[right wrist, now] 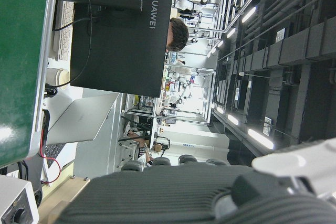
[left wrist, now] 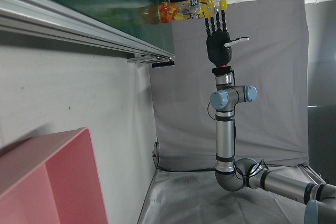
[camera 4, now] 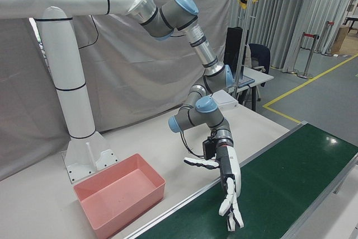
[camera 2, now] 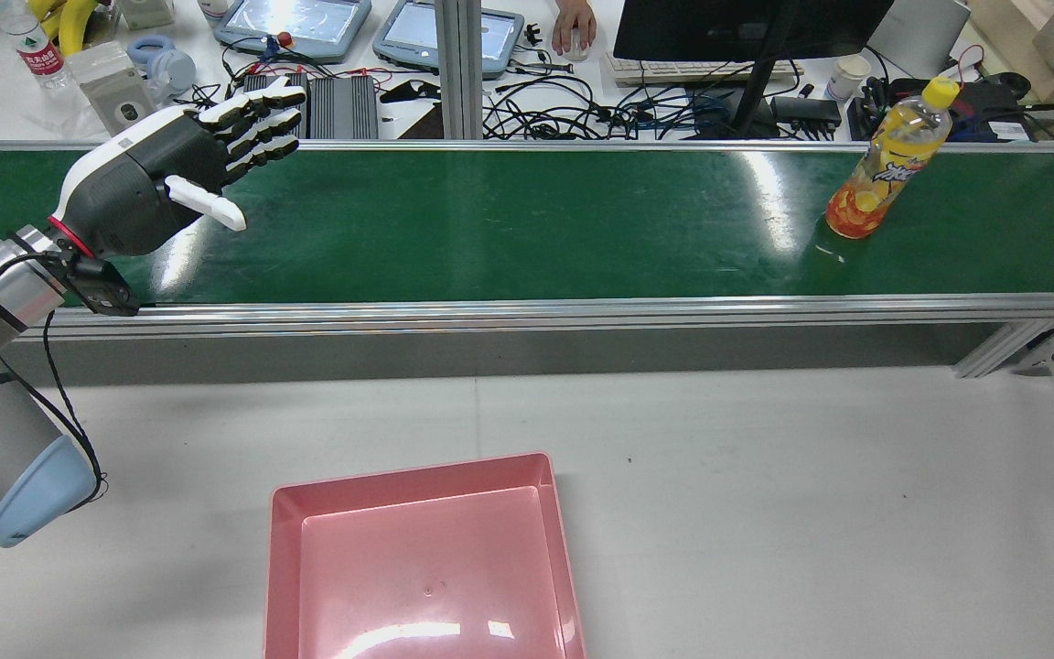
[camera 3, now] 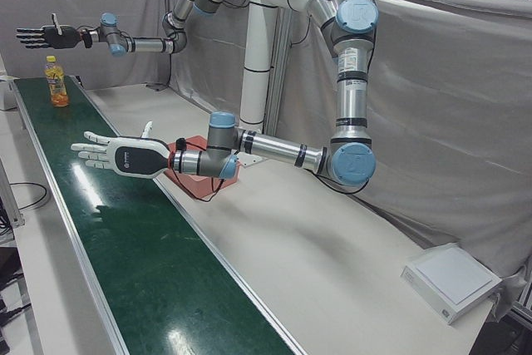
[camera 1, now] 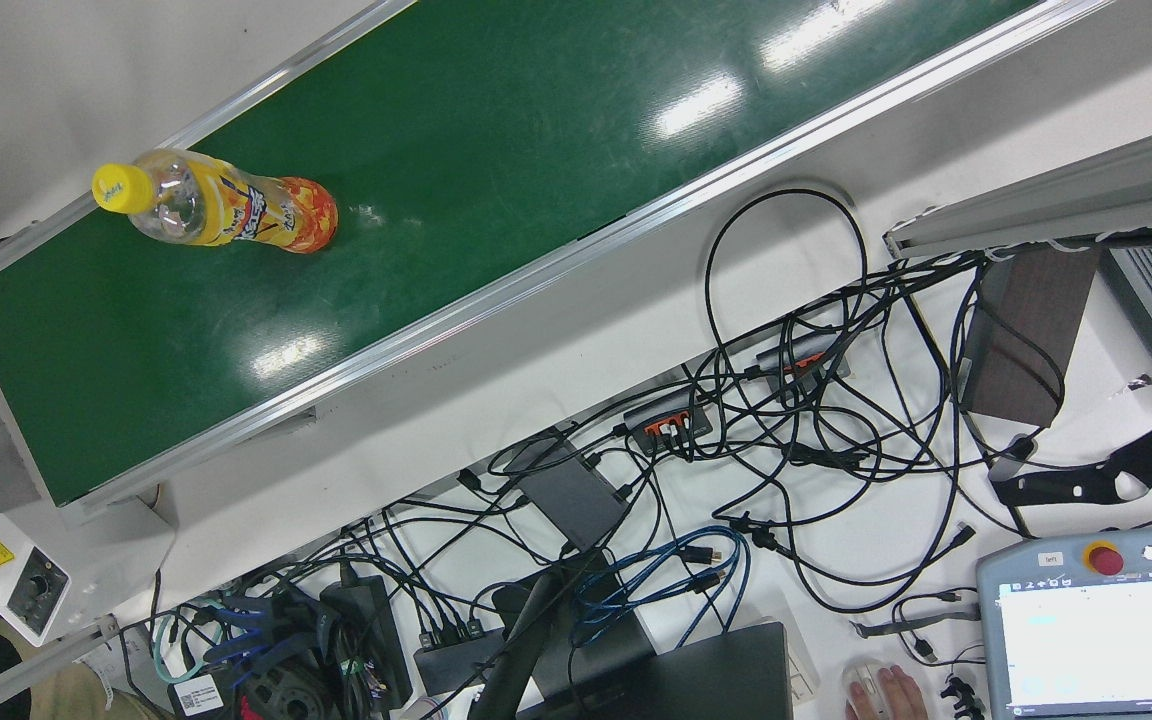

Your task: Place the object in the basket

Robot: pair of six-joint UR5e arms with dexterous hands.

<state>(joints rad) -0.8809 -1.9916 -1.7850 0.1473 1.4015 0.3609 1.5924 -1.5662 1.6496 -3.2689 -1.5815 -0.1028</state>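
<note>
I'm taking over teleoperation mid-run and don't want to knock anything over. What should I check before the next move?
1. Orange drink bottle standing upright on the green conveyor belt: ok.
2. Pink basket empty and ready: ok.
3. Left robot hand open, holding nothing, far along the belt from the bottle: ok.
4. Right robot hand open, holding nothing: ok.
5. Right robot hand lined up for a grasp: cannot tell; it hangs near the bottle's top, not gripping it.
6. Belt stopped: cannot tell.
</note>
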